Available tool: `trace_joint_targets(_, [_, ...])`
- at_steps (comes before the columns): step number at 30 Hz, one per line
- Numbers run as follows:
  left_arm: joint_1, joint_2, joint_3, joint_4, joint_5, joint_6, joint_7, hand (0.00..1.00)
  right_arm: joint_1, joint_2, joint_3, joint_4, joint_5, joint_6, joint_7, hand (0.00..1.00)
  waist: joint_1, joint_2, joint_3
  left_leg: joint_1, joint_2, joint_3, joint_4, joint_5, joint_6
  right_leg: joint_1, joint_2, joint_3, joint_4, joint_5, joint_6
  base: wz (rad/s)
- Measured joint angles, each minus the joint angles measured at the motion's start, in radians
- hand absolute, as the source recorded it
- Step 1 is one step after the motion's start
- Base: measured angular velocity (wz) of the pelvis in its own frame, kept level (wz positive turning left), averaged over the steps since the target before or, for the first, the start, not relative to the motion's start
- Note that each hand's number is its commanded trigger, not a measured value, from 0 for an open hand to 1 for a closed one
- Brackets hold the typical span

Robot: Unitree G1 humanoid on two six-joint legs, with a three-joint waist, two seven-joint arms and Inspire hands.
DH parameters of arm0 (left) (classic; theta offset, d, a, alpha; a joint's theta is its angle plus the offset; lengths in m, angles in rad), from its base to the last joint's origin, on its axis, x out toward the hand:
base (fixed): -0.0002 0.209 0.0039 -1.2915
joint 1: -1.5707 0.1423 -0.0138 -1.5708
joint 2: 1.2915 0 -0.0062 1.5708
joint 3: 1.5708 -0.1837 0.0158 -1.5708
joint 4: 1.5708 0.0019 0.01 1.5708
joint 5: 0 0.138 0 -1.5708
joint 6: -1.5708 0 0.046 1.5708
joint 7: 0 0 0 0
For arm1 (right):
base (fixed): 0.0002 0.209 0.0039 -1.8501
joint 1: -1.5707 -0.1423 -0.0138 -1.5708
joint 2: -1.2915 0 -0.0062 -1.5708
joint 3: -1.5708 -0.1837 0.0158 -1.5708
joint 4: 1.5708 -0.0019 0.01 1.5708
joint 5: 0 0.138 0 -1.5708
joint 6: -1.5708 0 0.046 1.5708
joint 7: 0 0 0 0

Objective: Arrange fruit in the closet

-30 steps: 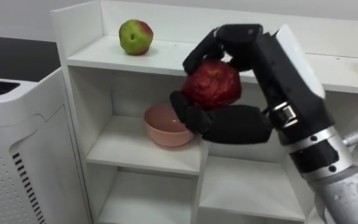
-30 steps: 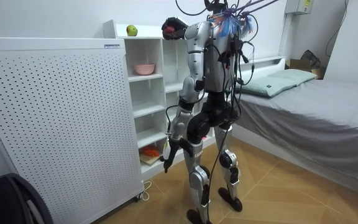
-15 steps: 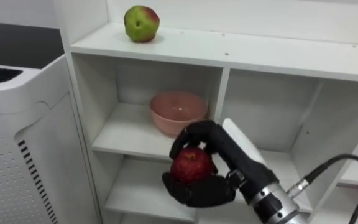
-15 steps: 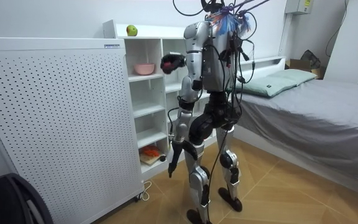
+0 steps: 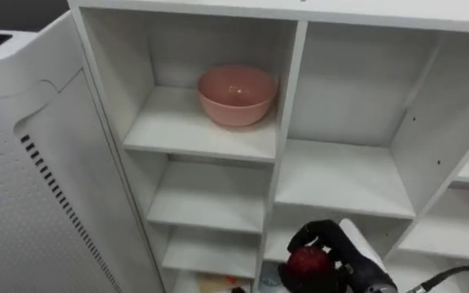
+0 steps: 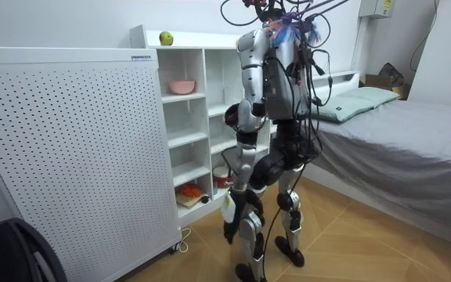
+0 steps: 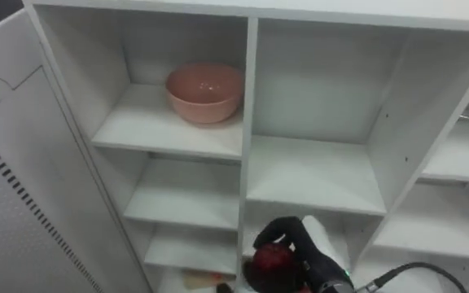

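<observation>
Apple point(image 5: 306, 262), red, is gripped in the right hand point(image 5: 339, 254), whose fingers curl over its top and side. Hand and fruit are low and near in the eye views, just right of the closet's point(image 5: 290, 122) upright divider and in front of the lower right compartment. I cannot tell whether they touch any shelf edge.

Far and left of them, a pink bowl point(image 5: 237, 94) stands on the upper left shelf, set back from its front edge and near the divider. A white perforated panel point(image 5: 31, 187) stands against the closet's left side.

In the room view the robot stands facing the closet with floor behind it, and a bed point(image 6: 398, 141) lies well apart. A green apple point(image 6: 165, 37) rests on the closet's top. The left hand point(image 6: 229, 227) hangs beside the leg; it is open and empty.
</observation>
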Motion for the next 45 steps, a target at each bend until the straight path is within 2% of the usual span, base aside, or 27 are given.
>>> trace_joint_targets(2, [0.005, 0.005, -0.016, -0.003, -0.038, 0.0, 0.02, 0.0, -0.032, -0.011, -0.005, 0.059, 0.014, -0.007, -0.053, 1.0, 0.002, -0.007, 0.0018, -0.066, -0.003, -0.005, 0.046, 0.0, 0.0, -0.071, -0.011, 0.0, 0.055, -0.027, -0.008, 0.08])
trace_joint_targets(6, [0.003, 0.008, -0.034, -0.013, -0.048, -0.012, 0.042, 0.0, -0.089, -0.04, -0.017, 0.138, 0.046, -0.015, -0.119, 1.0, 0.024, -0.02, 0.0076, -0.161, -0.005, -0.008, 0.11, 0.0, -0.001, -0.179, -0.024, 0.007, 0.151, -0.052, -0.018, 0.06])
trace_joint_targets(8, [0.002, 0.012, -0.035, -0.028, -0.049, -0.011, 0.049, 0.0, -0.114, -0.057, -0.018, 0.164, 0.053, -0.023, -0.156, 1.0, 0.03, -0.034, 0.0145, -0.227, -0.004, -0.009, 0.155, -0.001, -0.003, -0.25, -0.034, 0.007, 0.215, -0.068, -0.027, 0.1])
trace_joint_targets(11, [0.002, 0.017, -0.07, -0.035, -0.086, -0.009, 0.058, 0.0, -0.126, -0.057, -0.015, 0.163, 0.059, -0.024, -0.194, 1.0, 0.032, -0.041, 0.0153, -0.3, -0.004, -0.015, 0.21, -0.004, -0.007, -0.327, -0.044, 0.006, 0.284, -0.086, -0.04, 0.08])
trace_joint_targets(14, [0.001, 0.024, -0.11, -0.059, -0.139, -0.006, 0.058, 0.0, -0.14, -0.058, -0.015, 0.169, 0.089, -0.024, -0.227, 1.0, 0.035, -0.04, 0.0156, -0.376, -0.003, -0.026, 0.266, -0.009, -0.013, -0.399, -0.053, 0.001, 0.345, -0.102, -0.048, 0.07])
trace_joint_targets(18, [0.002, 0.029, -0.113, -0.066, -0.199, -0.007, 0.059, 0.0, -0.142, -0.064, -0.015, 0.177, 0.12, -0.024, -0.248, 1.0, 0.043, -0.034, 0.0166, -0.453, 0.003, -0.042, 0.324, -0.019, -0.024, -0.468, -0.051, -0.002, 0.397, -0.112, -0.055, 0.05])
trace_joint_targets(20, [0.002, 0.044, -0.113, -0.08, -0.205, -0.006, 0.06, 0.0, -0.146, -0.077, -0.014, 0.177, 0.128, -0.023, -0.252, 1.0, 0.059, -0.032, 0.0158, -0.507, 0.012, -0.047, 0.362, -0.023, -0.027, -0.519, -0.054, -0.008, 0.433, -0.118, -0.065, -0.03])
trace_joint_targets(23, [-0.003, 0.062, -0.113, -0.104, -0.205, -0.004, 0.061, 0.0, -0.196, -0.106, 0.024, 0.221, 0.173, -0.023, -0.262, 1.0, 0.07, -0.031, 0.0153, -0.56, 0.008, -0.049, 0.391, -0.022, -0.032, -0.577, -0.074, -0.012, 0.479, -0.127, -0.078, 0.07])
trace_joint_targets(27, [-0.005, 0.062, -0.114, -0.119, -0.206, 0.001, 0.062, 0.0, -0.257, -0.158, 0.066, 0.283, 0.236, -0.021, -0.285, 1.0, 0.094, -0.029, 0.0154, -0.594, -0.004, -0.059, 0.397, -0.02, -0.034, -0.613, -0.085, -0.016, 0.504, -0.133, -0.09, 0.15])
trace_joint_targets(29, [-0.003, 0.064, -0.13, -0.139, -0.232, 0.016, 0.062, 0.0, -0.276, -0.183, 0.076, 0.294, 0.275, -0.02, -0.304, 1.0, 0.118, -0.028, 0.0154, -0.61, -0.006, -0.07, 0.398, -0.017, -0.039, -0.622, -0.089, -0.029, 0.508, -0.135, -0.094, 0.17])
trace_joint_targets(33, [0.009, 0.068, -0.152, -0.142, -0.246, 0.02, 0.063, 0.0, -0.332, -0.188, 0.076, 0.334, 0.27, -0.011, -0.315, 1.0, 0.131, -0.027, 0.0158, -0.627, -0.007, -0.073, 0.397, -0.005, -0.047, -0.63, -0.105, -0.049, 0.515, -0.139, -0.102, 0.16])
trace_joint_targets(36, [0.033, 0.077, -0.152, -0.156, -0.246, 0.033, 0.062, 0.0, -0.383, -0.206, 0.076, 0.355, 0.27, 0.009, -0.333, 1.0, 0.133, -0.029, 0.0159, -0.648, -0.021, -0.072, 0.399, 0.0, -0.041, -0.65, -0.125, -0.052, 0.535, -0.15, -0.097, 0.22])
trace_joint_targets(38, [0.052, 0.097, -0.152, -0.188, -0.246, 0.043, 0.063, 0.0, -0.429, -0.223, 0.097, 0.375, 0.271, 0.021, -0.365, 1.0, 0.136, -0.036, 0.0172, -0.67, -0.022, -0.064, 0.409, 0.002, -0.041, -0.672, -0.138, -0.054, 0.553, -0.157, -0.092, 0.14])
trace_joint_targets(41, [0.061, 0.12, -0.152, -0.23, -0.245, 0.054, 0.075, 0.0, -0.476, -0.23, 0.12, 0.397, 0.273, 0.026, -0.41, 1.0, 0.135, -0.045, 0.0198, -0.691, -0.02, -0.065, 0.415, 0.004, -0.04, -0.687, -0.139, -0.058, 0.56, -0.162, -0.091, 0.09])
trace_joint_targets(45, [0.062, 0.132, -0.151, -0.24, -0.244, 0.054, 0.083, 0.0, -0.518, -0.238, 0.139, 0.396, 0.272, 0.033, -0.448, 1.0, 0.134, -0.046, 0.019, -0.704, -0.022, -0.077, 0.426, 0.005, -0.041, -0.692, -0.138, -0.068, 0.56, -0.165, -0.091, 0.0])
